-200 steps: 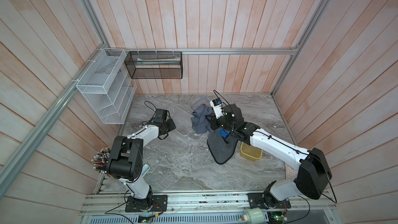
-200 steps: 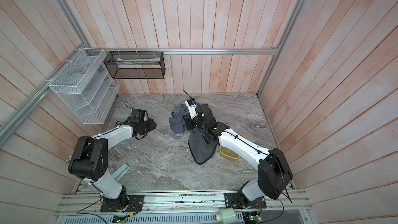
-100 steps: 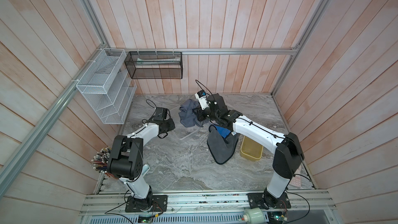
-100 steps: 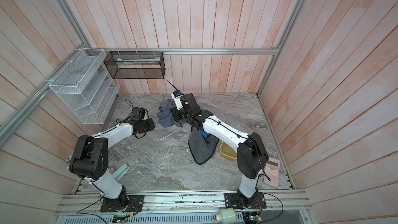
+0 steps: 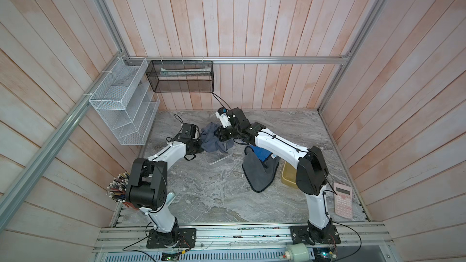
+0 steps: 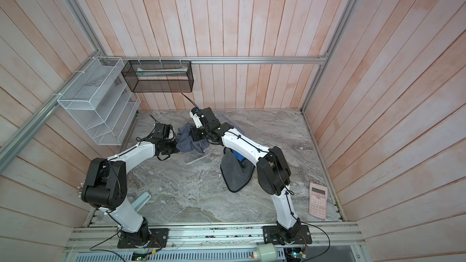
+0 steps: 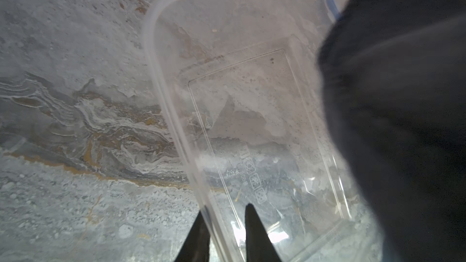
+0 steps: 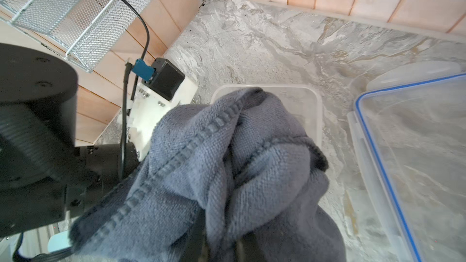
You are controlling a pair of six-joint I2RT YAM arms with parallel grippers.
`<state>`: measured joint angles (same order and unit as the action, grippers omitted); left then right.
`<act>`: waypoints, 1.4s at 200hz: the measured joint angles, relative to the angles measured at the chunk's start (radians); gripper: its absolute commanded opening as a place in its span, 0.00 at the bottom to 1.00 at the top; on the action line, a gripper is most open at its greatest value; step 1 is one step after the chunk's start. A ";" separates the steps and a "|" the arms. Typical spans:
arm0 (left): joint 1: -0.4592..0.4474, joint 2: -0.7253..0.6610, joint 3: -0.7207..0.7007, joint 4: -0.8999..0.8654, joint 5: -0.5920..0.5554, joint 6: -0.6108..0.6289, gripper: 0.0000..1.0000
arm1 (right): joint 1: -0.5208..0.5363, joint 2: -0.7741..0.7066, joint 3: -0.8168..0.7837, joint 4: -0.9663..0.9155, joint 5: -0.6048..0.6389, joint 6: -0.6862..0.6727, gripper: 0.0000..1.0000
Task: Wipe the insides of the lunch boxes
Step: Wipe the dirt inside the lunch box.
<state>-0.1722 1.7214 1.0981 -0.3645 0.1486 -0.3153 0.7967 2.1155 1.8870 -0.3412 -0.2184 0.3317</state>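
The clear lunch box (image 5: 220,159) (image 6: 199,158) stands on the marble table at the middle left. My left gripper (image 7: 225,210) (image 5: 199,147) is shut on its near wall (image 7: 176,122), with one finger outside and one inside. My right gripper (image 8: 220,238) is shut on a bunched grey cloth (image 8: 214,160) (image 5: 211,139) (image 6: 186,139), which hangs over the clear box's open top (image 8: 302,102). In the left wrist view the cloth (image 7: 390,122) is a dark blur above the box floor. The amber lunch box (image 5: 288,177) sits at the right, partly behind my right arm.
A blue-rimmed clear lid (image 8: 403,147) lies just beside the clear box. A second dark cloth (image 5: 259,172) (image 6: 235,175) is spread at the middle right. A pink calculator (image 5: 343,202) lies at the front right. A white wire rack (image 5: 121,104) and a black mesh basket (image 5: 181,76) hang on the walls.
My right arm has swung left and towards the back with the grey cloth, bringing it over the clear box. The left gripper's jaws have closed on the box wall.
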 measured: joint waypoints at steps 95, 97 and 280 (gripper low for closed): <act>0.000 0.007 0.003 0.007 0.031 -0.015 0.08 | -0.042 0.222 0.105 -0.065 -0.179 0.195 0.00; 0.000 0.007 0.003 0.008 0.031 -0.019 0.07 | -0.042 0.222 0.100 -0.060 -0.185 0.199 0.00; -0.010 0.044 0.056 -0.034 -0.024 -0.111 0.00 | 0.051 0.271 0.098 -0.253 -0.356 -0.002 0.00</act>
<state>-0.1818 1.7653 1.1538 -0.3988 0.1246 -0.4263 0.8482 2.3863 1.9846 -0.5945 -0.5747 0.3302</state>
